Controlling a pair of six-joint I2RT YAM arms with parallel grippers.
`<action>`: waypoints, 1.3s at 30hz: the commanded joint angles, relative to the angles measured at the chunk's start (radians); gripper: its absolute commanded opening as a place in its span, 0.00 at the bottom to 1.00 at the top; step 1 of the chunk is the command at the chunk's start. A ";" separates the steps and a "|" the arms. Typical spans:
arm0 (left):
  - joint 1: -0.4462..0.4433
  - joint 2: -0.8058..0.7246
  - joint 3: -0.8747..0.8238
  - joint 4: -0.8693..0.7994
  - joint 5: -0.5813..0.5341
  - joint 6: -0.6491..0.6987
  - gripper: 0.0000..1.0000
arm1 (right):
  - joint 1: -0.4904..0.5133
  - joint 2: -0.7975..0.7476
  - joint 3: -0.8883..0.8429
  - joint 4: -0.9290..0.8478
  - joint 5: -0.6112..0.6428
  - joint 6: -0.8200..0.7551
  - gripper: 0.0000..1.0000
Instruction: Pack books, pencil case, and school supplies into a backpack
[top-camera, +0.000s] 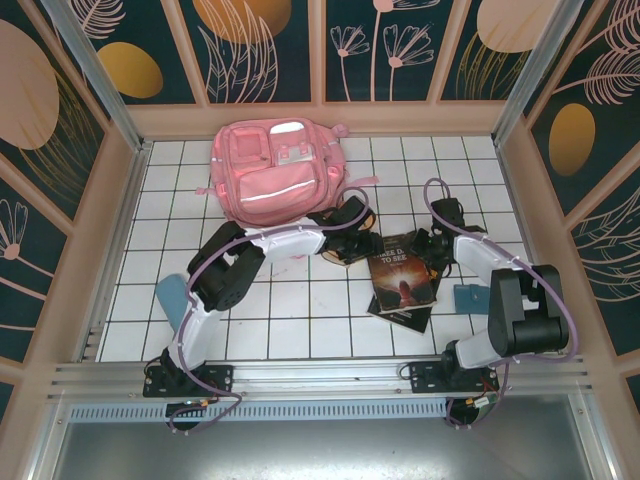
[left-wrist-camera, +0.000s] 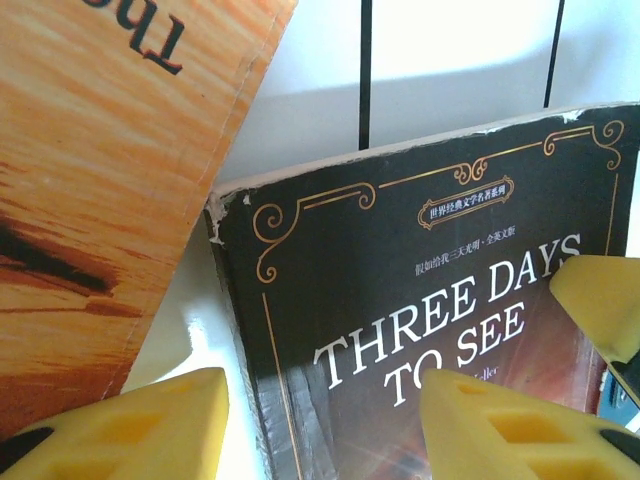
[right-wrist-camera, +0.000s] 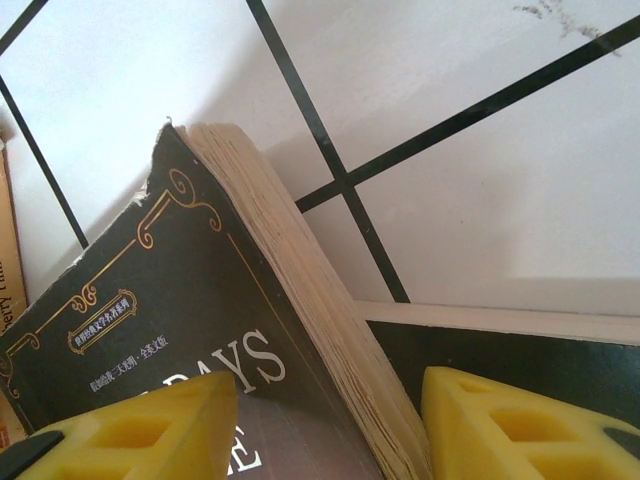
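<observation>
While near one backpack (top-camera: 275, 170), three books (top-camera: 403, 285)

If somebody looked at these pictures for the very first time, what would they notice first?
Probably the big pink backpack, lying at the far side of the white tiled table. Next comes the dark book titled Three Days to See, in the middle of the table, with the yellow-fingered left gripper and right gripper open over its far end.
</observation>
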 joint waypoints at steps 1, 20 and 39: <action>-0.007 -0.003 -0.050 -0.002 0.021 -0.047 0.52 | 0.004 -0.015 -0.026 0.019 -0.069 -0.002 0.52; -0.011 -0.058 -0.009 0.186 0.136 -0.052 0.49 | 0.004 -0.045 -0.053 0.059 -0.135 0.003 0.47; 0.082 -0.229 -0.178 0.046 -0.044 -0.005 0.51 | 0.067 -0.018 -0.010 0.170 -0.300 0.024 0.38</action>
